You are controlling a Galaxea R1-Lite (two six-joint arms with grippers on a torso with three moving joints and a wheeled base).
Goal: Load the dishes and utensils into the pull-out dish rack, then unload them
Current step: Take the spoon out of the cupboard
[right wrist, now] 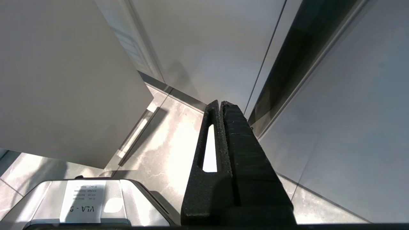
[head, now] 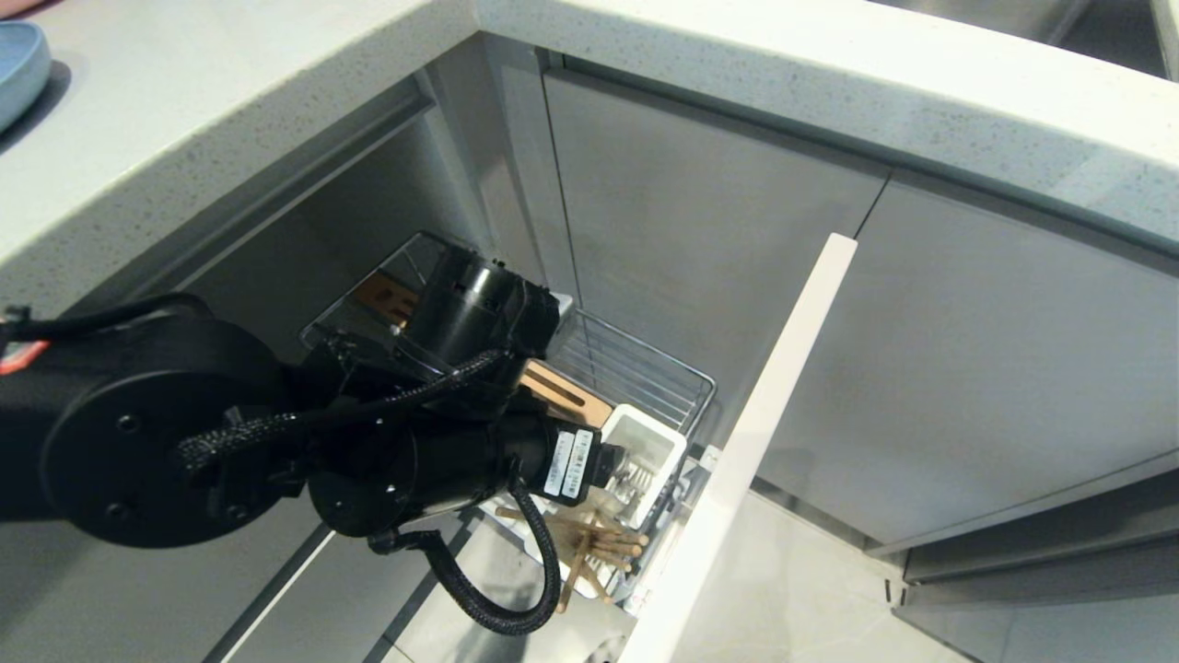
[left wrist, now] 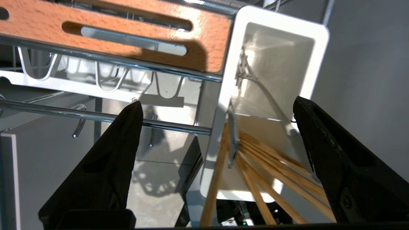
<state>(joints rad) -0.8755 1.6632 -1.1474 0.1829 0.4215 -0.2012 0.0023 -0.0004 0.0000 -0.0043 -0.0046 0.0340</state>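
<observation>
The pull-out dish rack [head: 636, 368] stands drawn out below the counter, with its tall pale front panel [head: 769, 424]. My left arm [head: 442, 433] reaches down over it. In the left wrist view my left gripper [left wrist: 218, 101] is open, its fingers [left wrist: 108, 166] wide apart just above the white utensil cup [left wrist: 316, 57]. Several light-wood chopsticks [left wrist: 274, 166] and slim silver cutlery [left wrist: 232, 134] lean in the cup, loose between the jaws. The chopsticks [head: 580, 543] also show in the head view. An edge of the light-blue plate [head: 14, 64] lies on the counter, far left. My right gripper [right wrist: 220, 103] is shut and empty, parked low.
A slotted wooden strip [left wrist: 207, 35] and chrome wires [left wrist: 96, 116] run beside the cup. The speckled countertop [head: 737, 64] overhangs the rack. Grey cabinet fronts [head: 967, 368] stand to the right, with pale floor [right wrist: 166, 153] below.
</observation>
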